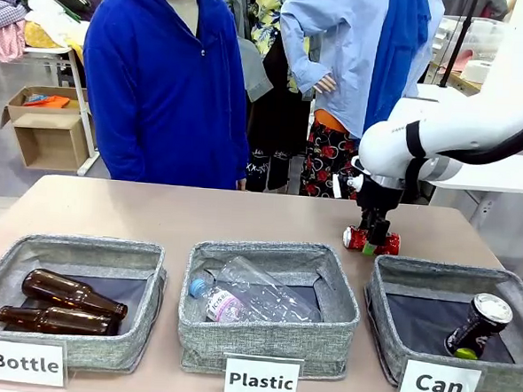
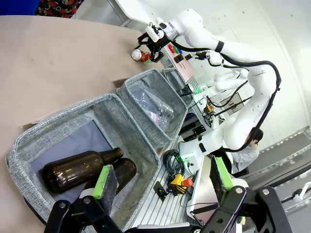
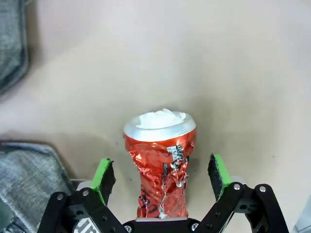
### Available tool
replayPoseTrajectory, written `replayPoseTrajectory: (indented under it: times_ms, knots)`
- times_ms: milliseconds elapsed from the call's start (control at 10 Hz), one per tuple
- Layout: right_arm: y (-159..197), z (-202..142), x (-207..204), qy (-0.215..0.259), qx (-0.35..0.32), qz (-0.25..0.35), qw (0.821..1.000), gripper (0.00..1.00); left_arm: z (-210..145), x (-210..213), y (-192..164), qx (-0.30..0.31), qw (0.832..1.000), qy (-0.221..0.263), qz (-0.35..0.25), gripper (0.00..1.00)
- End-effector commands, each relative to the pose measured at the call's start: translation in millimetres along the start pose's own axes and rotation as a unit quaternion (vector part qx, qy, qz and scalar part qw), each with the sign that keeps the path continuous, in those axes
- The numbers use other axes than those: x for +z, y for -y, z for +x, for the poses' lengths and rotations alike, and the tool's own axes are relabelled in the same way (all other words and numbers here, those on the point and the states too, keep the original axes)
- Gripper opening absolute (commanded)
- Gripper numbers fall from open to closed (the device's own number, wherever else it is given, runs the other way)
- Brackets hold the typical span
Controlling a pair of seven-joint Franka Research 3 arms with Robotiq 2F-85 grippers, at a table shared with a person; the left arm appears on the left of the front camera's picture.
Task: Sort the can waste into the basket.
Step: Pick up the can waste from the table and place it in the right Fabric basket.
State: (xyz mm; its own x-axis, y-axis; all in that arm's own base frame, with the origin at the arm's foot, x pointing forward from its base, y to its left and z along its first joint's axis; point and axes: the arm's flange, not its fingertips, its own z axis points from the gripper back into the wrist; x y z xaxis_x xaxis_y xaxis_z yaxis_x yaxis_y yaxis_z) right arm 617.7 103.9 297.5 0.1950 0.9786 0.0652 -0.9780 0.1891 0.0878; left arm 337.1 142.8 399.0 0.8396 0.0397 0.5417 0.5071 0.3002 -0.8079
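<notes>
Currently the crushed red can (image 3: 163, 165) lies on its side on the tan table (image 1: 154, 212), beyond the far rim of the "Can" basket (image 1: 452, 345). The right gripper (image 3: 163, 177) is lowered over it, jaws spread wide, one green pad (image 3: 103, 174) on each side of the crumpled body with a gap at each; no contact visible. The can's silver rim points away from the wrist. From the front, the red can (image 1: 371, 242) shows beneath the black fingers.

The slim black can (image 1: 478, 325) leans inside the "Can" basket, silver top up.

Left gripper (image 2: 163, 179) is held open beside the "Bottle" bin (image 2: 63, 141), holding nothing; two brown glass bottles (image 2: 82, 170) lie in it. The middle "Plastic" bin (image 1: 268, 307) holds a clear plastic bottle (image 1: 246, 297).

A person in a blue fleece (image 1: 166, 84) stands at the far edge. Cardboard boxes (image 1: 48, 130) sit on the floor behind.
</notes>
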Motion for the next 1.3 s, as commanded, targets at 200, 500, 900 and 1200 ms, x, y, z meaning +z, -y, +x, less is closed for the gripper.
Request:
replayPoseTrajectory:
  times_ms: [200, 500, 900, 1200]
  knots:
    - [12.7, -3.6, -6.1, -0.001, -0.023, 0.007, 1.000, 1.00, -2.0, -0.9, 3.4, 0.004, 1.000, -0.001, 0.005, 1.00]
    - [9.4, -10.7, -6.5, -0.010, -0.019, 0.005, 1.000, 0.40, -2.0, -0.9, 3.4, 0.004, 1.000, -0.001, 0.005, 1.00]
    - [7.1, -11.9, -5.8, -0.006, -0.030, 0.007, 1.000, 0.00, -2.0, -0.9, 3.4, 0.004, 1.000, -0.001, 0.005, 1.00]
    - [-2.8, -11.3, 8.5, -0.017, -0.029, -0.005, 0.999, 0.00, -2.0, -0.9, 3.4, 0.004, 1.000, -0.001, 0.005, 1.00]
